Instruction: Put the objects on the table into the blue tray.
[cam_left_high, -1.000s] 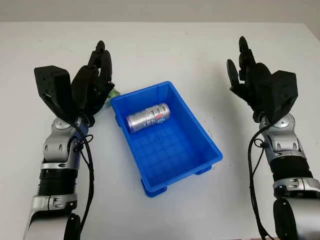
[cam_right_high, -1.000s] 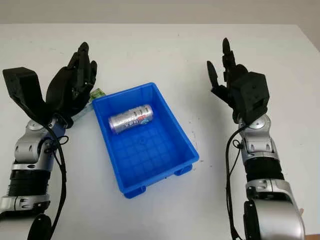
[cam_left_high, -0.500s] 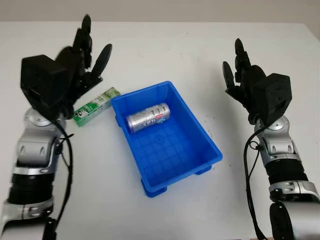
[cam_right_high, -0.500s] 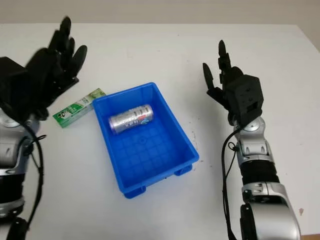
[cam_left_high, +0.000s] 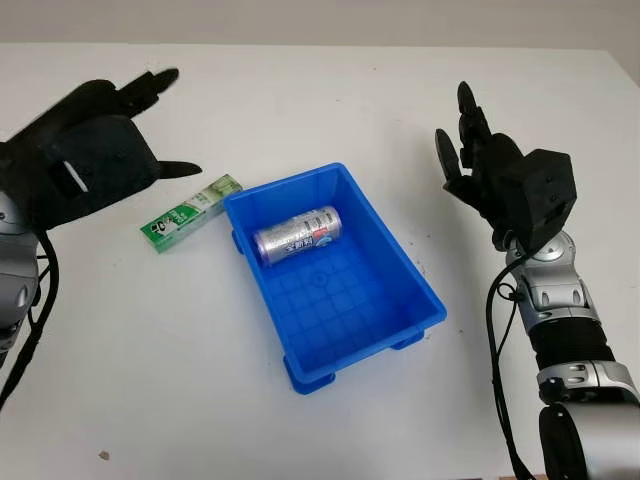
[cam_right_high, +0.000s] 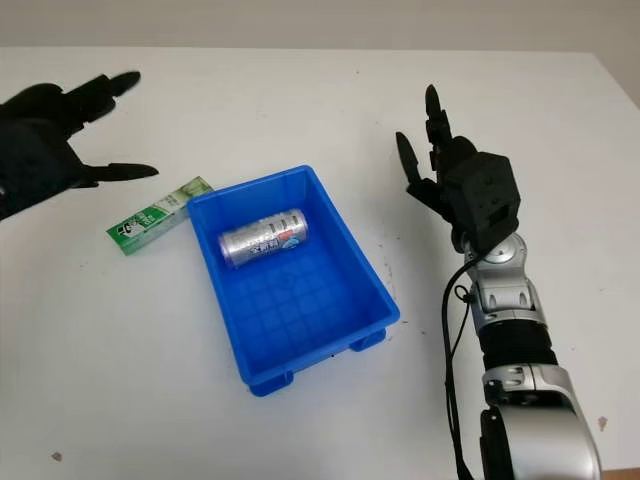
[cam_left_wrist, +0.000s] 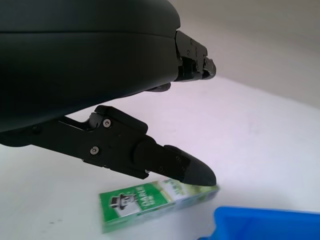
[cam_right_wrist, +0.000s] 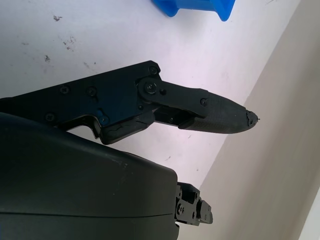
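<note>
Above green pack (cam_left_high: 190, 213): left robot hand (cam_left_high: 85, 160) open | right robot hand (cam_left_high: 500, 175) open

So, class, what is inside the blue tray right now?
One silver drink can lies on its side at the far end of the blue tray. The remaining gridded floor is bare. The tray floor beneath the can is covered, so it cannot be seen.
</note>
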